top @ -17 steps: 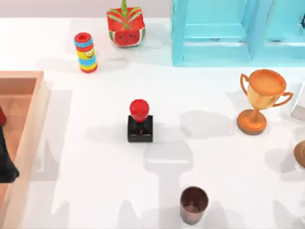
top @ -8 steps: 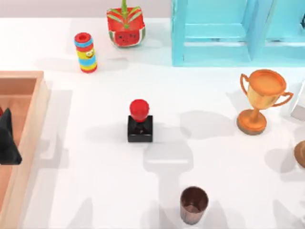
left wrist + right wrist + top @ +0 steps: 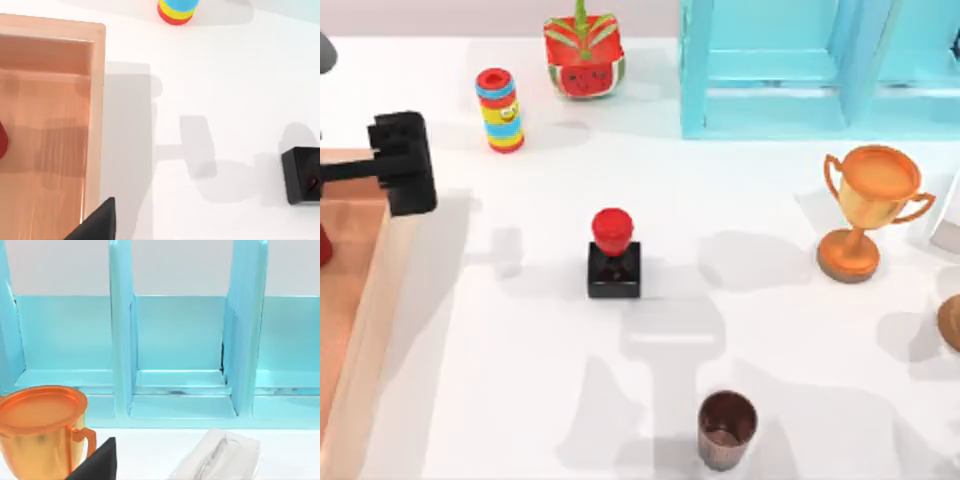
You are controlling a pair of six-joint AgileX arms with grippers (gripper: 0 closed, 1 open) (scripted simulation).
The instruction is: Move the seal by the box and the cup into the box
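Currently: left gripper above box corner, seal and cup on the open table

Seal point(image 3: 614, 254): round red knob on a black square block base, upright near table centre, well apart from the large light-brown wooden box point(image 3: 380, 280) at the table's left edge. Left wrist view catches the black base point(image 3: 302, 175).
Copper-brown shiny tapered tumbler, the cup point(image 3: 726, 429): upright near the front edge, mouth open upward.
Left gripper point(image 3: 402, 162): black, over the box's far right corner; whether its fingers are open or closed, I cannot tell.
Small red shape inside box point(image 3: 324, 245), identity unclear.
Right gripper: fingertip point(image 3: 97, 462) near the orange-gold two-handled trophy point(image 3: 40, 432), facing the turquoise shelf unit point(image 3: 180, 355); spread cannot be told.
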